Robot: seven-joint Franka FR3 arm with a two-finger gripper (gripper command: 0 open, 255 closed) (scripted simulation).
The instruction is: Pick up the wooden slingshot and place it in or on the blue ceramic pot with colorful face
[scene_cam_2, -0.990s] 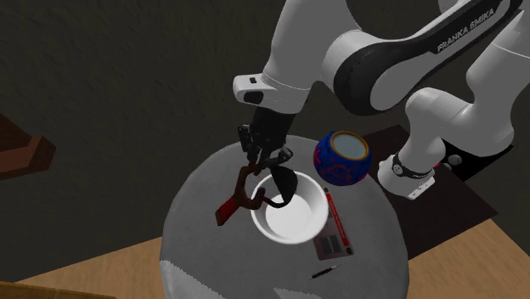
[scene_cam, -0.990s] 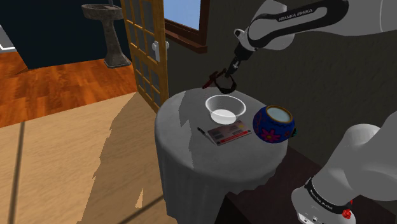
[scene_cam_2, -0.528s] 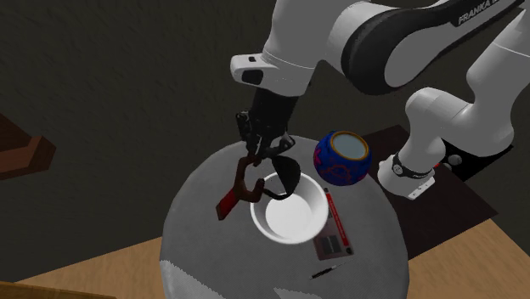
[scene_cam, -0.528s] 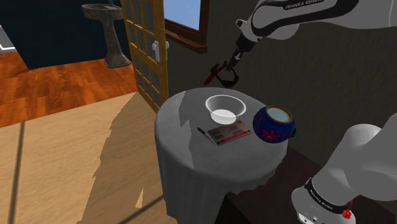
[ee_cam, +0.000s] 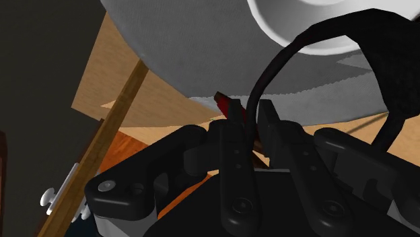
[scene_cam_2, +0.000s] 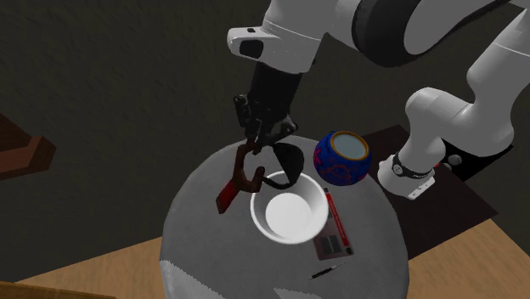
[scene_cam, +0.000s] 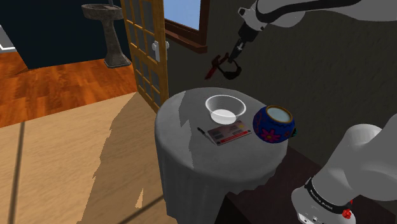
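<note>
One narrow pinch is all that holds the slingshot [scene_cam_2: 239,180] up: the jaws are pressed together on the top of its reddish-brown fork. The handle slants down and away, and the black band (a big slack loop) dangles beside it over the white bowl [scene_cam_2: 289,214].

What worries me is that off-centre grip. With most of the wood hanging to one side, I'd guess the slingshot could swivel or slide out during a quick swing across. The loose band might also catch on the bowl's rim or the pot's lip.

The blue pot [scene_cam_2: 341,159] looks round-bellied with a smallish mouth, and it sits near the table [scene_cam_2: 200,225] edge on the stand's side. A clumsy drop could leave the slingshot tipping off, or could nudge the pot.

From the shoulder side, the slingshot [scene_cam: 216,64] hangs well above the table's far edge and well apart from the pot [scene_cam: 273,124]. From the hand's own camera, a sliver of red wood [ee_cam: 225,106] shows beyond the left finger.
</note>
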